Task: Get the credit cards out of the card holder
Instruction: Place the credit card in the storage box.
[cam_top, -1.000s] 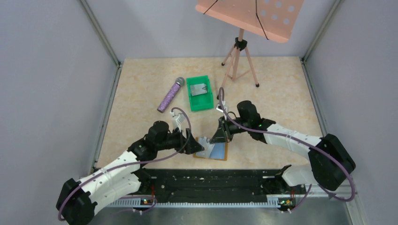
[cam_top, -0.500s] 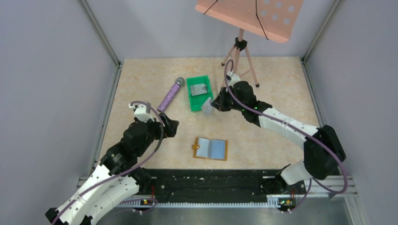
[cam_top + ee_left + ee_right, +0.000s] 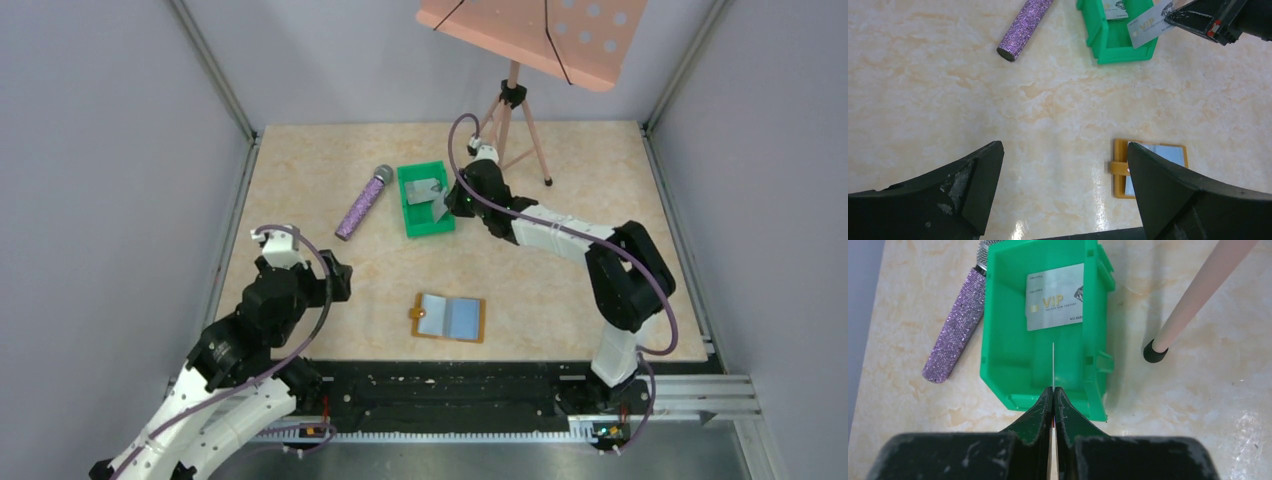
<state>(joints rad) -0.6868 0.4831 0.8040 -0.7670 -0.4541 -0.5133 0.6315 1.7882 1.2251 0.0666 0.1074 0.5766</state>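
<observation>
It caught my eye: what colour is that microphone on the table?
Microphone: glittery purple handle, greyish head; clearest in right wrist view.

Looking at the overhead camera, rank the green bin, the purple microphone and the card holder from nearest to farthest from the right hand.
Measured from the right hand, which is shut on a credit card:
1. green bin, directly beneath the hand.
2. purple microphone, off to the bin's left side.
3. card holder, lying open toward the table's near edge.

"VIP" on silver card in green bin, "VIP" on tilted card, smaller print unreadable
</observation>
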